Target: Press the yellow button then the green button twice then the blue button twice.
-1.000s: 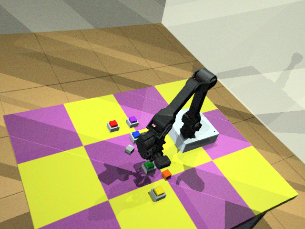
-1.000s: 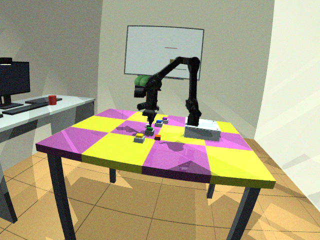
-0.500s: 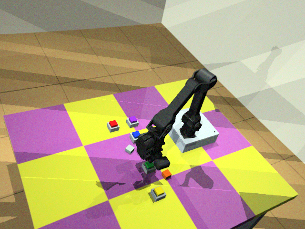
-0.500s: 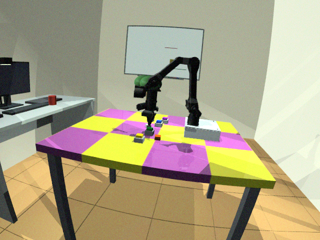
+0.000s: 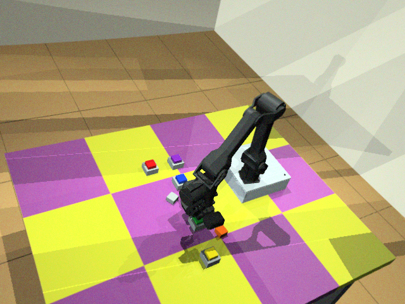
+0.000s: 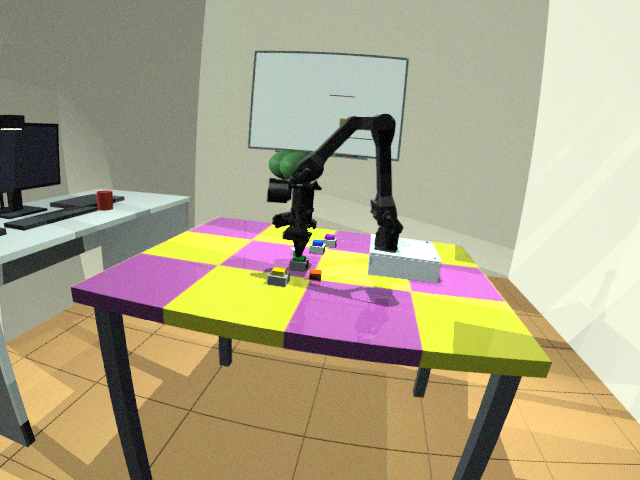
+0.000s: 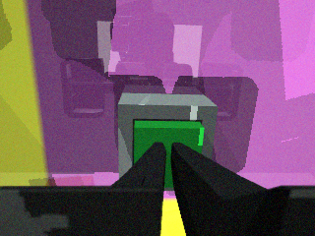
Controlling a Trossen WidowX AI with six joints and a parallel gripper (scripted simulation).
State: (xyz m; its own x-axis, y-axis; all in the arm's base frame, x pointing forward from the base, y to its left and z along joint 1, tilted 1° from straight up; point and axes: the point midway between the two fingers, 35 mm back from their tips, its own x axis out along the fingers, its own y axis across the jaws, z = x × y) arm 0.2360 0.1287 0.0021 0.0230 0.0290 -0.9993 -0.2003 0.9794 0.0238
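Observation:
My gripper is shut and empty, its fingertips pointing straight down over the green button, which sits in a grey housing on a purple tile. In the wrist view the tips overlap the button's near half; I cannot tell whether they touch it. The yellow button lies nearer the table's front. The blue button lies behind the gripper, toward the arm's base.
An orange block lies close beside the green button. A white block lies left of the arm. Red button and purple button sit further back. The arm's white base stands to the right.

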